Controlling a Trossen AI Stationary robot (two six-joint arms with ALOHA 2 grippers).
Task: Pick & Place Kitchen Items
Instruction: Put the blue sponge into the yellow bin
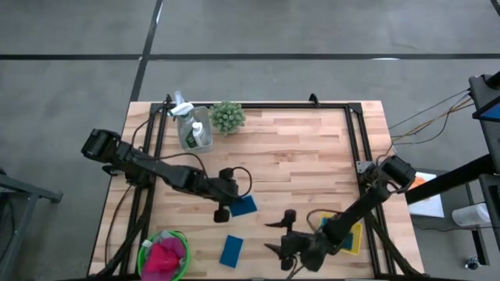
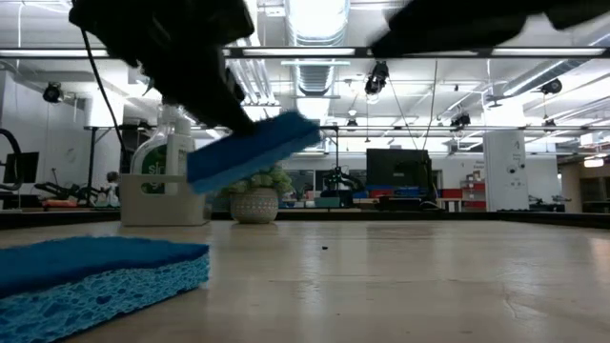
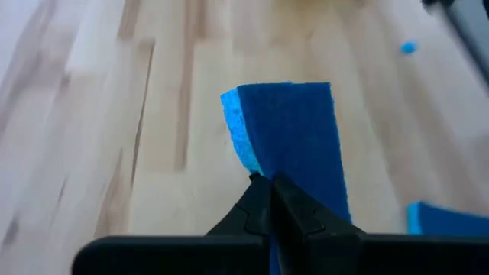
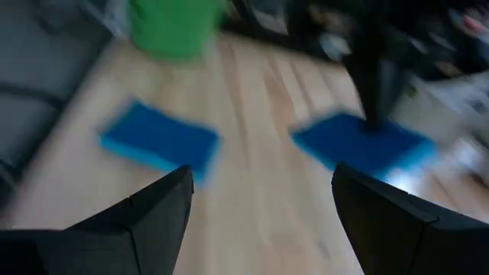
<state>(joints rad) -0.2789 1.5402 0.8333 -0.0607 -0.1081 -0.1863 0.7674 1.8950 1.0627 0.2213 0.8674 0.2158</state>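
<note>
- High view: two flat blue rectangular sponges show on the pale, striped butcher-block table. The held sponge sits near the table's middle, just beside the left gripper; the second sponge lies near the front edge, between the green basket and the right gripper.
- Left gripper: its fingers are pinched together on a long edge of the held sponge, about midway along it, as the left wrist view shows, with the sponge's long axis running both beyond and back behind the fingertips.
- Low view: the held sponge is lifted clear of the tabletop and tilted, one end higher than the other. The second sponge lies flat on the wood, and its side face looks porous and rough.
- High view, long axes: the held sponge runs roughly across the table with a slight slant; the second sponge points nearly front to back.
- Right gripper: its two dark fingers stand wide apart over the front of the table and hold nothing; the right wrist view looks between them at both sponges.
- One green basket stands at the front left corner, holding soft cloths in pink and red; how many I cannot tell.
- One clear container at the back left holds bottles with white caps; their count is unclear.
- One small round spiky green plant stands just beside that container.
</note>
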